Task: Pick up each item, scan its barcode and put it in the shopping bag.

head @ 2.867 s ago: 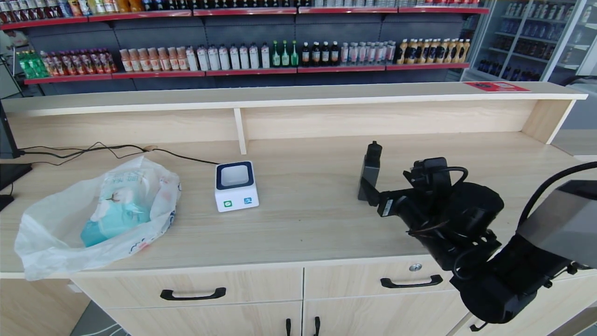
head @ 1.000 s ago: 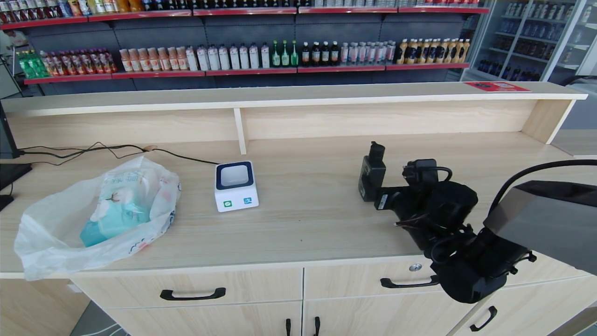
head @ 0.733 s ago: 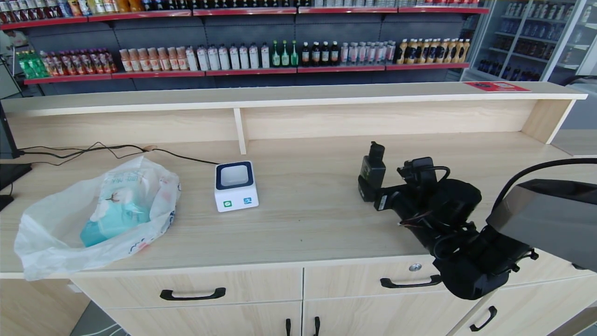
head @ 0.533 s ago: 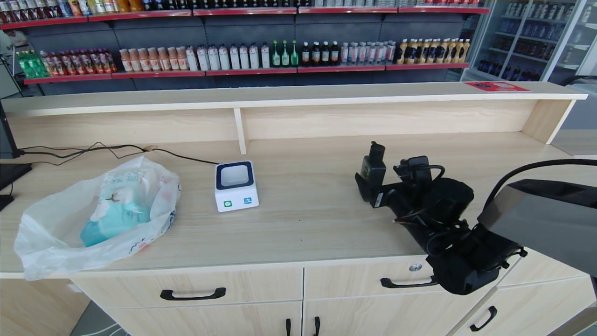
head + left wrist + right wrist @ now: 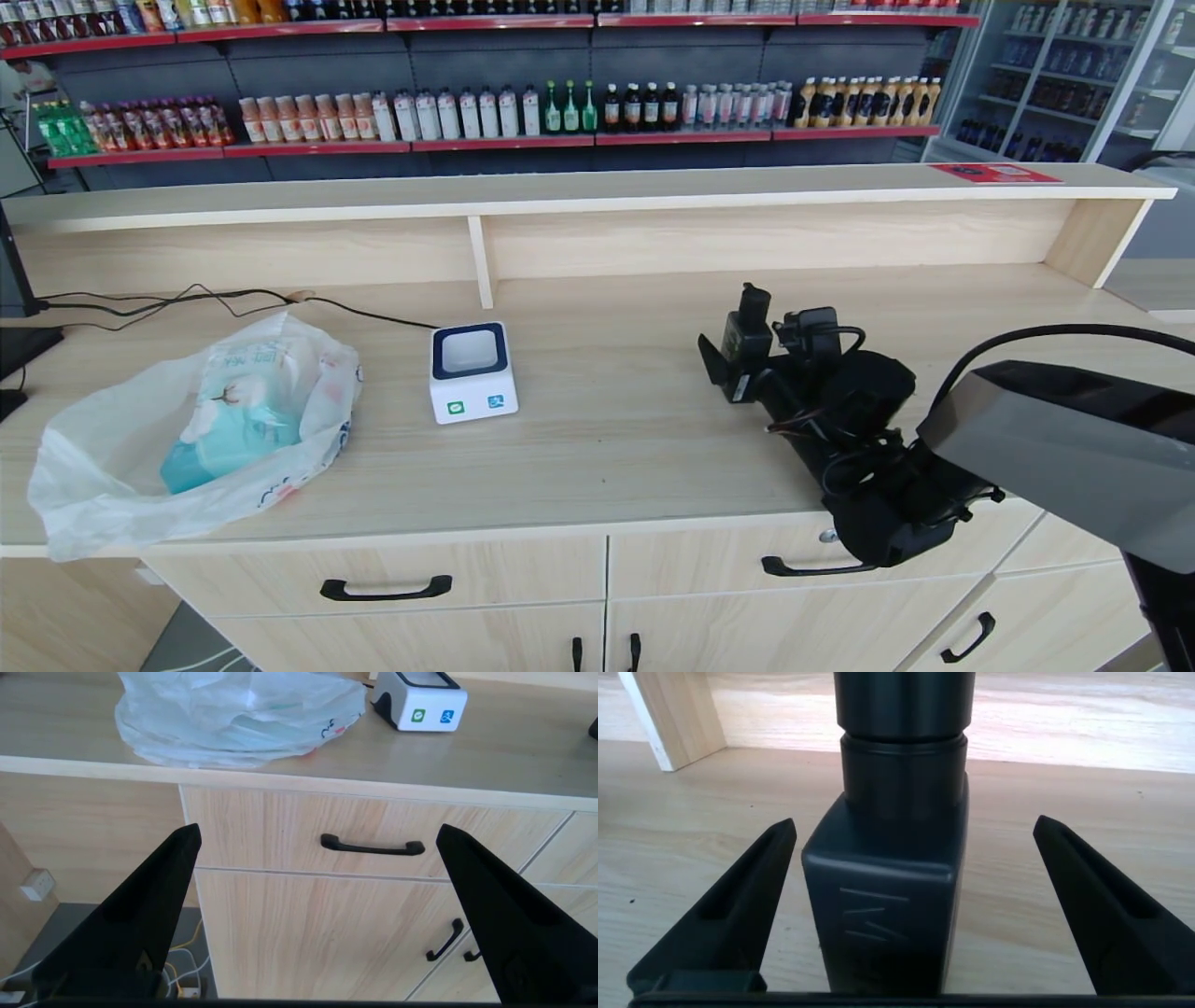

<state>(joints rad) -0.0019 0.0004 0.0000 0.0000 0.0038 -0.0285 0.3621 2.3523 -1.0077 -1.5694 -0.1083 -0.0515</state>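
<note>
The right tool (image 5: 915,831) has advanced to straddle the bottle (image 5: 750,322).

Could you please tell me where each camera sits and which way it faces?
Head view: on the robot's head, looking forward and down at the counter with shopping bag, scanner and bottle; right arm and right end effector show.
Left wrist view: low before the counter, facing drawer fronts; open fingers of the left end effector frame it.
Right wrist view: low over the counter, close on the bottle between its open fingers.
Shared: head and left wrist views show shopping bag and scanner.
</note>
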